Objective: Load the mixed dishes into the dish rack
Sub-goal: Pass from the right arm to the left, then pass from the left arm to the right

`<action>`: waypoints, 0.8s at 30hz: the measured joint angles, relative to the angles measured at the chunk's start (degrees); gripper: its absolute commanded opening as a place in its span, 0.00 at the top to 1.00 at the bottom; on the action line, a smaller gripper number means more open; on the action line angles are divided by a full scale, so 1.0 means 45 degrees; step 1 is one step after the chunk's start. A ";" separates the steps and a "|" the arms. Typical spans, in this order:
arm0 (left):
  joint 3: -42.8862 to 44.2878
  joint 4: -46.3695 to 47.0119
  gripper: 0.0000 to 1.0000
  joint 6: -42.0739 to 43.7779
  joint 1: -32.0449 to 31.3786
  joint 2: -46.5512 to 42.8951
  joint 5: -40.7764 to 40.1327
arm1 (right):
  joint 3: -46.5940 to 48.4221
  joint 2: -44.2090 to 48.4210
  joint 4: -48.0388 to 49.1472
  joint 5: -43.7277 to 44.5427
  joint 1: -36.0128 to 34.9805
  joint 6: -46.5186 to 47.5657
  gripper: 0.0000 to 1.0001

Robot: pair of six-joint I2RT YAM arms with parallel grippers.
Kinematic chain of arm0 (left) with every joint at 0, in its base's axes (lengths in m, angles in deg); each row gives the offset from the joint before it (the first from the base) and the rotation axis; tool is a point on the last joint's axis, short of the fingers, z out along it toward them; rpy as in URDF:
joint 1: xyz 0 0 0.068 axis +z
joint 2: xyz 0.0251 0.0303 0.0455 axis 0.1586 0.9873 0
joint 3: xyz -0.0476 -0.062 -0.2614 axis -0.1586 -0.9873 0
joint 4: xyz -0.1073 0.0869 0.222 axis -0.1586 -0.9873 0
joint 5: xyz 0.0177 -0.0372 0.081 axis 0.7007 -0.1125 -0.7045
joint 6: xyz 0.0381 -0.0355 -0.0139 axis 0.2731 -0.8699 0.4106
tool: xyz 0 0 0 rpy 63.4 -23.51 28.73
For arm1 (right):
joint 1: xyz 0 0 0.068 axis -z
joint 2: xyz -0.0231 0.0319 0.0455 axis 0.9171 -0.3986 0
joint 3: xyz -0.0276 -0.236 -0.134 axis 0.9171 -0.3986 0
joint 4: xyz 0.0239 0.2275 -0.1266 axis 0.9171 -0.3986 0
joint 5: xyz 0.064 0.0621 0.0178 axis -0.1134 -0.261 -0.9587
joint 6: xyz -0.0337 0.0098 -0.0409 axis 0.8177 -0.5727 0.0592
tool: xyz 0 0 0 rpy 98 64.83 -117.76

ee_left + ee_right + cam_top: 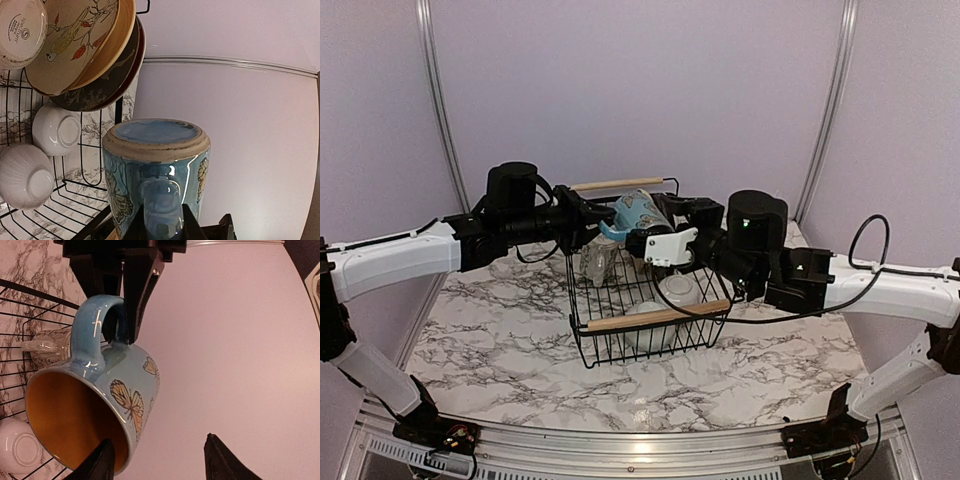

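Observation:
My left gripper [610, 216] is shut on the handle of a blue butterfly mug [638, 212] with an orange inside, held tilted over the far side of the black wire dish rack [655, 317]. The left wrist view shows the mug's base [156, 137] above my fingers [192, 225]. In the right wrist view the mug [107, 395] hangs from the left gripper [120, 315]. My right gripper [160, 462] is open, its left finger just under the mug's rim. A tan bird plate [85, 40], a dark grey plate [102, 92] and white bowls [55, 130] stand in the rack.
A clear patterned glass stands in the rack behind the held mug. White bowls [680, 290] sit near the rack's front wooden handle. Another bowl [20, 30] leans by the plates. The marble table [770, 370] surrounds the rack, with walls close behind.

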 measured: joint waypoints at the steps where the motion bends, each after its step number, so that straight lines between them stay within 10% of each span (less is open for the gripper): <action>1: -0.0053 -0.0005 1.00 0.0126 0.0073 0.0015 -0.0010 | -0.0083 0.0175 -0.0121 -0.0029 0.0000 -0.0194 0.19; 24: 0.2608 -0.4323 1.00 1.1448 0.0039 0.0568 -0.2652 | -0.0049 0.3803 -0.6062 -0.5775 0.5095 -0.7417 0.02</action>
